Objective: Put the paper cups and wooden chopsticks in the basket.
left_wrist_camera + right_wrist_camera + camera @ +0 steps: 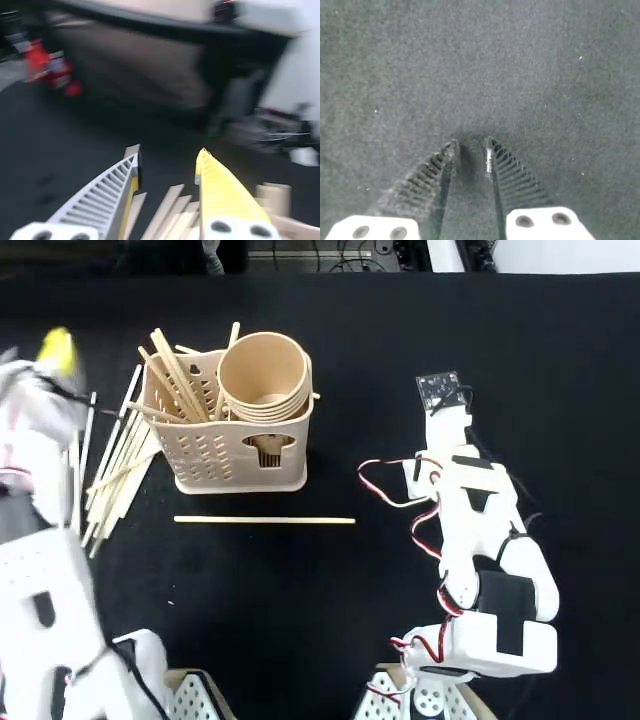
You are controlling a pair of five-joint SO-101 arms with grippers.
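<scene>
Partly open and holding nothing, the left gripper (167, 155) hovers near the loose chopsticks (115, 475). A lone chopstick (265, 520) lies between it and the barely parted, empty right gripper (471, 145). Beside the left gripper, the basket (240, 465) already holds the paper cups (265, 375) and several sticks; the rest remain.

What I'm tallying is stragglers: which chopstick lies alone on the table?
The single chopstick lying flat alongside the basket's long wall, apart from it and touching nothing. The others lie in a heap at the basket's short side or stand inside it.
</scene>
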